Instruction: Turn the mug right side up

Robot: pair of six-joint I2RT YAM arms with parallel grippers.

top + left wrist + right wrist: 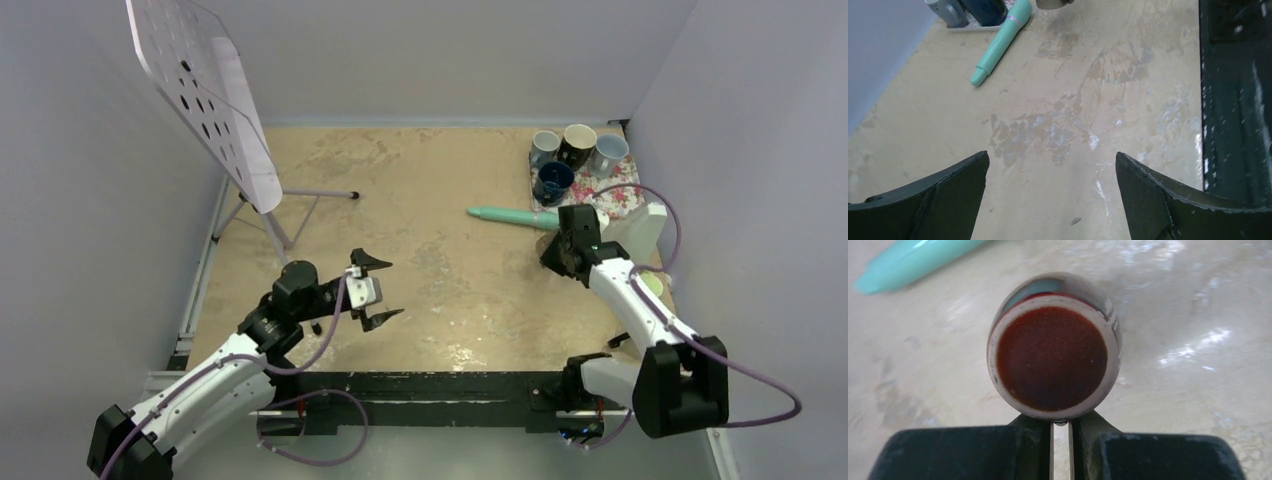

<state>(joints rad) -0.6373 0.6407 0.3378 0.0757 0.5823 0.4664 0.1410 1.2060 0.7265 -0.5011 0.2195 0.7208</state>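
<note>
Left fingers (948, 200) hang wide open and empty over the near-left of the table (450, 290), clear of the work. Right fingers (1035, 432) are all but shut, with only a slit between them. They seem to pinch the handle of the mug (1053, 357), which hangs base-up over the right of the table. So thin a hold could let the mug swing or slip as it is lifted and rolled, and it could drop. Just beyond lies a teal stick (512, 215), and other mugs (577, 148) stand in the far-right corner. A wide swing might knock either.
</note>
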